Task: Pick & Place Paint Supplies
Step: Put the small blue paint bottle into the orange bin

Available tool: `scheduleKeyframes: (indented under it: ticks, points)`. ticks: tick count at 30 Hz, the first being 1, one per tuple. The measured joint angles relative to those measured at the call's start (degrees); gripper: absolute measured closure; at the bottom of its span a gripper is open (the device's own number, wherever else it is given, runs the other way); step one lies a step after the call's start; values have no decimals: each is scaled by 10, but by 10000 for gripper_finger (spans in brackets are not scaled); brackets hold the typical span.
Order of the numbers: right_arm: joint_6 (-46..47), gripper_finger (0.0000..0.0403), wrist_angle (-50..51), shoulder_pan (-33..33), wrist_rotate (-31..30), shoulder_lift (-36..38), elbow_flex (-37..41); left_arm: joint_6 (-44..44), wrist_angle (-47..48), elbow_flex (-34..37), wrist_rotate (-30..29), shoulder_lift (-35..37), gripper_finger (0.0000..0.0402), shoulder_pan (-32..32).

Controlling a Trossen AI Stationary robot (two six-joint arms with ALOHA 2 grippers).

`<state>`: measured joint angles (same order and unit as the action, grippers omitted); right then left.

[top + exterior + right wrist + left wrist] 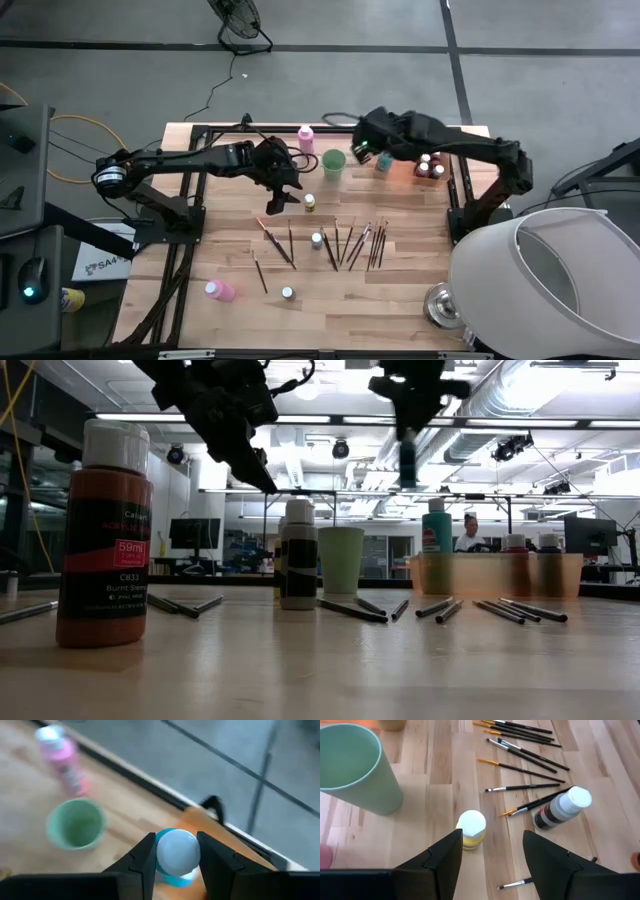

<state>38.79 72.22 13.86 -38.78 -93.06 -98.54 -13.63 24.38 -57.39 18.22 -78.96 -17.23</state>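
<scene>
My left gripper [283, 196] hangs above the middle of the table [400, 300] with its fingers spread apart and nothing between them; in the left wrist view a yellow bottle [471, 829] with a white cap stands upright on the wood just beyond the fingertips, near the light green cup [355, 767]. My right gripper [372, 148] is up off the table near the far edge, its jaws clamped on the teal bottle [176, 855], which I see held between cup and orange tray [407, 175]. Several small bottles [431, 166] already stand in the tray. Thin dark brushes [352, 243] lie scattered across the table's middle, 1 pink bottle [306, 138] stands at the far edge, another [219, 291] lies near the front left corner.
</scene>
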Motion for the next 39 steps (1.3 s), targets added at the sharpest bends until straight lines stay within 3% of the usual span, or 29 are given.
scheduleKeyframes:
  ticks: [9,16,24,32,39]
  points:
    - [114,290,122,75,-55,28,1,0,-2,0,0,0,197,0]
    - [168,290,118,97,-63,29,57,0,-2,0,0,0,197,0]
    - [228,289,75,111,-75,41,177,2,-1,0,0,0,197,0]
    - [228,288,-55,147,-67,80,280,2,3,0,1,0,197,0]
    - [226,286,-108,181,-57,83,335,2,18,0,1,0,197,0]
